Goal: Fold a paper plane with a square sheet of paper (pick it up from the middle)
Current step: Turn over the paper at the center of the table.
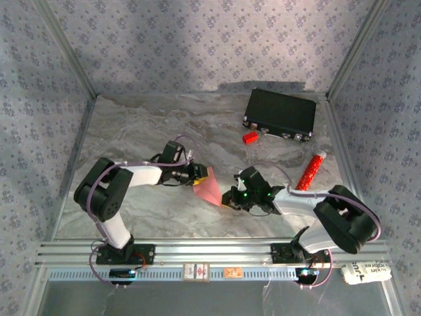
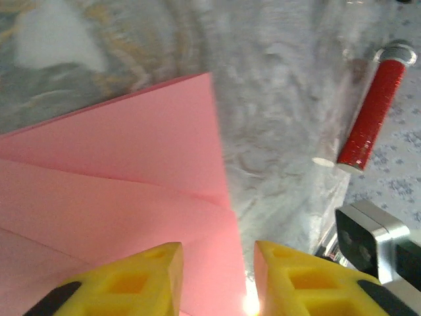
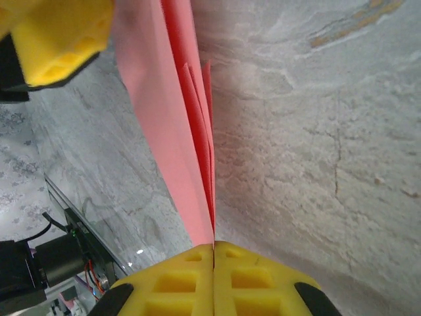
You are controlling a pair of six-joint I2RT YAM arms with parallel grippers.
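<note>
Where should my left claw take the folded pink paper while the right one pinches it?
Grip the folded pink paper at the end opposite the right claw, which is shut on one edge. Its layers fan slightly apart there, so probably come from the left arm's side, the open left claw straddling every layer.

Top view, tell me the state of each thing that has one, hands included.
pink paper: folded into layers, one end pinched.
right hand: shut on the pink paper.
left hand: open, at the paper.
black case: closed, lying flat.
red tube: lying on its side.
</note>
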